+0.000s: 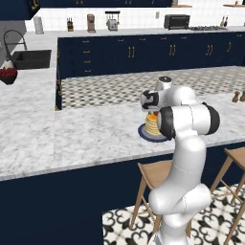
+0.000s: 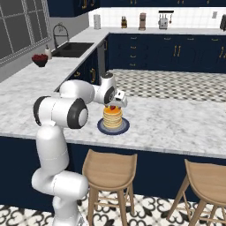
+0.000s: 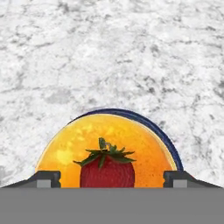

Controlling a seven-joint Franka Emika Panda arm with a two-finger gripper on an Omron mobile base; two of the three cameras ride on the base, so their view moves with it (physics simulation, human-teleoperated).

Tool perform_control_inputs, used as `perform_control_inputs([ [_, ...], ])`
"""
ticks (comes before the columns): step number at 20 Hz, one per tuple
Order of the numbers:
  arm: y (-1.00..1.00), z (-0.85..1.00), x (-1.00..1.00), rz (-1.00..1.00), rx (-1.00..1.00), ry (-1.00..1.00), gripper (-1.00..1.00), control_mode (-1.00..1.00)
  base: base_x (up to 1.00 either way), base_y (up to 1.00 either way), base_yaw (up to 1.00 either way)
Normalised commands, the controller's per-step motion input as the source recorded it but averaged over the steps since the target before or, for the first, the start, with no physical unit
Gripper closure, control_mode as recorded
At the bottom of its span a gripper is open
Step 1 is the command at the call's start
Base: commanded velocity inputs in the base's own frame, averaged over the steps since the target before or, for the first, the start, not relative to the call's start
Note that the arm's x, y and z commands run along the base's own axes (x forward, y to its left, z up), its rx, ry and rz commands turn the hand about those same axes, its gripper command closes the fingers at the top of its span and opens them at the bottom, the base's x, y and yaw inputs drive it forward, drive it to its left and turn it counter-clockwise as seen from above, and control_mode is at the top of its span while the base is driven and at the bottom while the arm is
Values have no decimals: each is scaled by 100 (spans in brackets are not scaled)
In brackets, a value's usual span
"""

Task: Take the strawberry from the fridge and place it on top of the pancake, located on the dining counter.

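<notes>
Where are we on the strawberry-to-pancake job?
Done: strawberry sits on the pancake, on its blue plate on the dining counter. In hand: gripper open, fingertips standing clear either side of the fruit. Left: just pull the arm away.

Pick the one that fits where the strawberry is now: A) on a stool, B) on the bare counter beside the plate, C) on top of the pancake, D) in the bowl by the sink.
C: the strawberry lies on its side on the pancake, between the spread fingertips of the gripper.
</notes>
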Motion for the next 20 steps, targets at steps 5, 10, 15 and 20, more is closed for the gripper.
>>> perform_control_inputs([
  [5, 0, 7, -1, 0, 0, -7, -100, -100, 0, 0, 0],
  [10, 0, 51, -31, 0, -3, -9, -100, -100, 0, 0, 0],
  [15, 0, 67, -97, 0, 0, 0, -100, -100, 0, 0, 0],
  [20, 0, 50, -100, 0, 0, 2, -100, -100, 0, 0, 0],
])
